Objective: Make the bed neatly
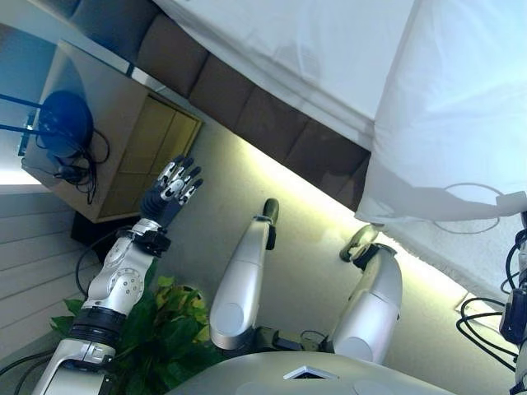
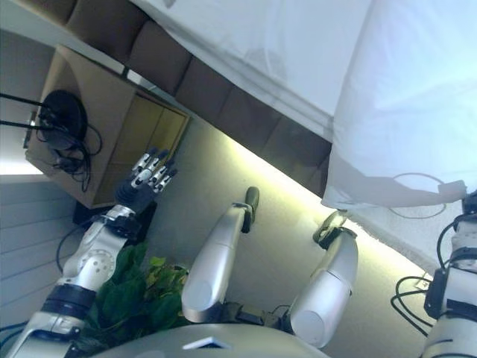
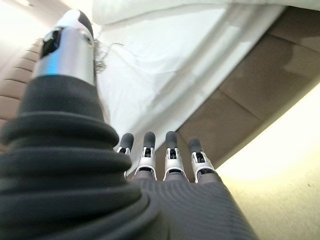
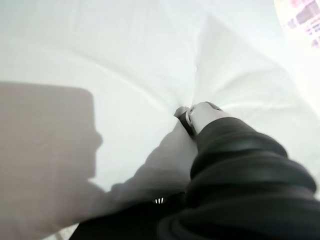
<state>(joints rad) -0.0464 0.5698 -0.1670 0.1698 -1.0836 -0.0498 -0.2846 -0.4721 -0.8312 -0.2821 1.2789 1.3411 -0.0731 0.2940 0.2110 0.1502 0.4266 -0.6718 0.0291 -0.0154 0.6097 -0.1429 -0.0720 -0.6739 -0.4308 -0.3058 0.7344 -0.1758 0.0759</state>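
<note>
A white duvet [image 1: 461, 107] lies on the bed, its lower corner [image 1: 510, 202] drawn out over the edge at the right. A white sheet [image 1: 313, 49] covers the mattress above the brown padded bed frame [image 1: 247, 107]. My right hand [image 4: 202, 114] is at that corner: its thumb presses into a gathered fold of the duvet [image 4: 125, 75], and cloth drapes over the fingers and hides them. My left hand [image 1: 169, 197] is raised beside the bed frame with straight fingers [image 3: 170, 160] and holds nothing.
A wooden nightstand [image 1: 123, 140] stands left of the bed, with a dark round object [image 1: 64, 119] and cables on it. A green plant [image 1: 169, 325] is low on the left. Pale floor [image 1: 305, 239] runs along the bed, lit from under the frame.
</note>
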